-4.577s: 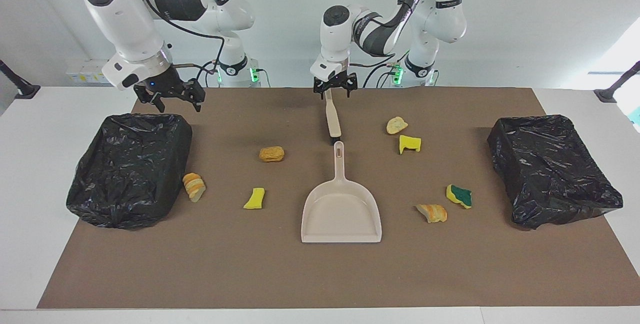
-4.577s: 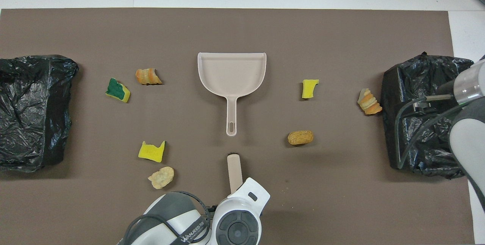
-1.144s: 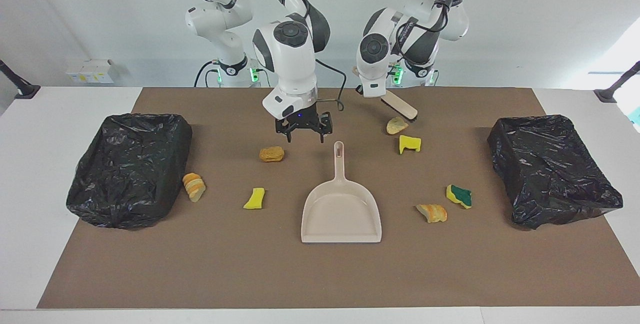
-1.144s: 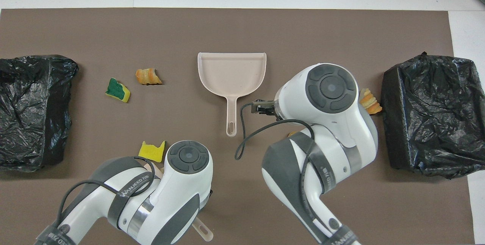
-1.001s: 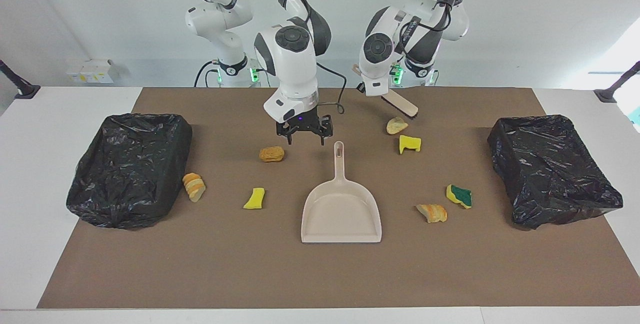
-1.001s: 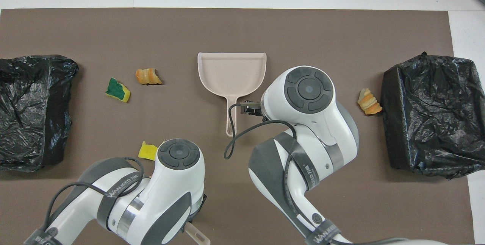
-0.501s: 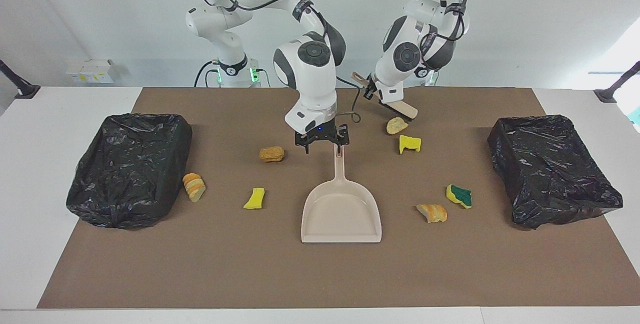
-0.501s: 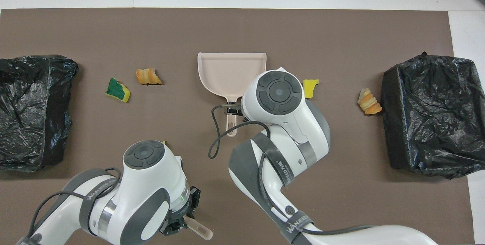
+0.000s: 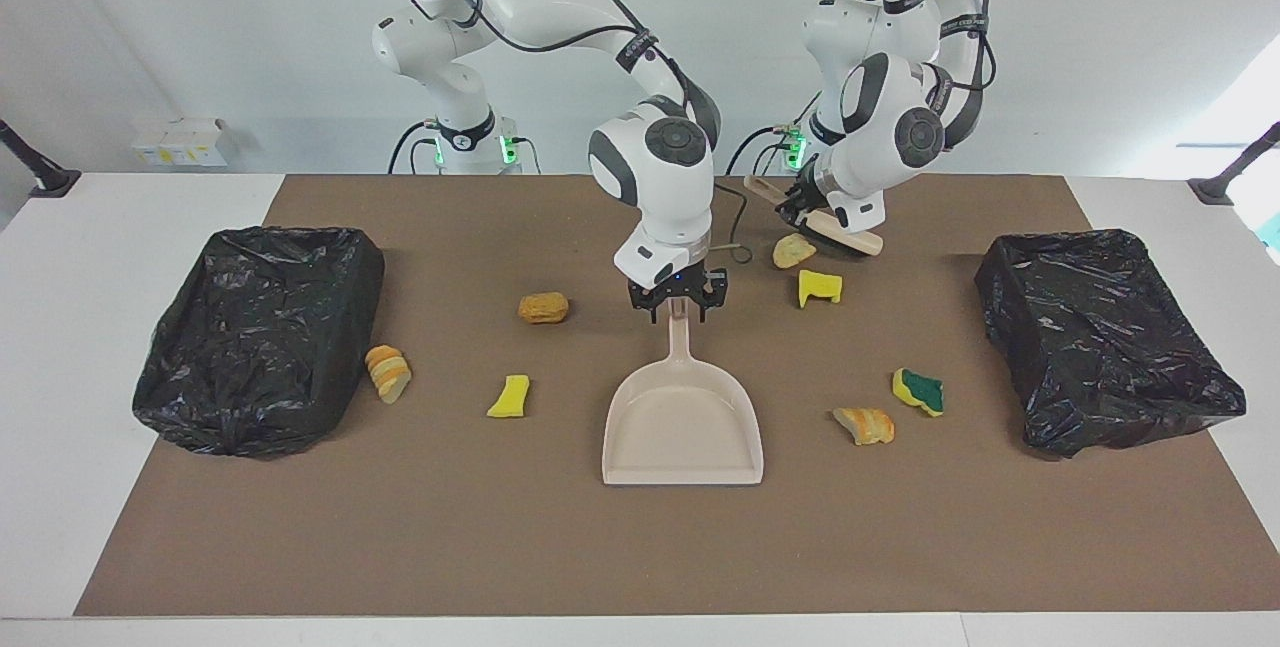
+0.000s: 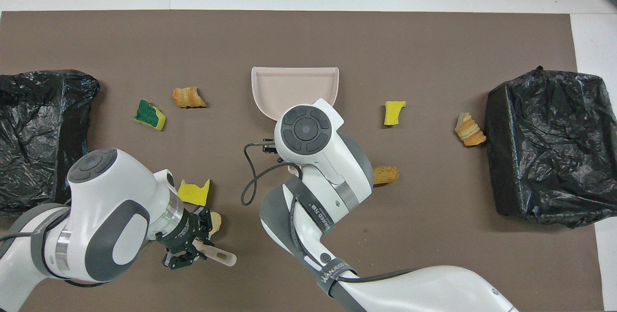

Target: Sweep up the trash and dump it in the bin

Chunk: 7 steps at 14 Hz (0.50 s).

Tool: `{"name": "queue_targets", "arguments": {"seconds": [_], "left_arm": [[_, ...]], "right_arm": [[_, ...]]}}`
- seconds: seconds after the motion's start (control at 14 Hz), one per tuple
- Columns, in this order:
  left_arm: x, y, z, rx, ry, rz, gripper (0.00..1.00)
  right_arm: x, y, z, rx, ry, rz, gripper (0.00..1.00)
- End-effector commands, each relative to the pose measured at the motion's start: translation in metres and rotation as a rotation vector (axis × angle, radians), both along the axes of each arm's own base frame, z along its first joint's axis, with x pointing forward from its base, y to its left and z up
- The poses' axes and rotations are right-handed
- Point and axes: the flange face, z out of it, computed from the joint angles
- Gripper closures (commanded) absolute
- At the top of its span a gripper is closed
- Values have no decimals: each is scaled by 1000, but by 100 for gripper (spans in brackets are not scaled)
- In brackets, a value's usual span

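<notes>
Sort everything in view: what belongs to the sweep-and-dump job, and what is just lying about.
Job:
- seven trash scraps
- dustpan, right gripper at its handle
- brush, in the left gripper
- two black-lined bins

Lying about:
- white boxes near the wall
- black stands at the table's corners

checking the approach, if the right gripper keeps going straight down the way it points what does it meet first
Most likely the dustpan's handle: the right gripper points straight down right over its end, fingers on either side of it. Whether they touch it yet is unclear.
</notes>
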Motion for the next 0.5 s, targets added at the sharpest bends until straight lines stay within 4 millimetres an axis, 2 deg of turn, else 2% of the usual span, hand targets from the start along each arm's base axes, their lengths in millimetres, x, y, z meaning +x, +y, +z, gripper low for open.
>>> {"name": "queue_targets", "arguments": {"seconds": [0.0, 0.07, 0.21, 0.43], "left_arm": [[-5, -6, -1, -21, 7, 27, 100], [-9, -9, -1, -34, 31, 35, 100], [-18, -13, 0, -57, 76, 33, 100], [-14, -19, 1, -103, 74, 84, 100]], "right_arm": [[3, 0, -1, -4, -25, -3, 40], [3, -2, -3, -6, -23, 0, 43], [0, -3, -7, -10, -16, 3, 43], [-2, -5, -7, -12, -13, 11, 44]]}}
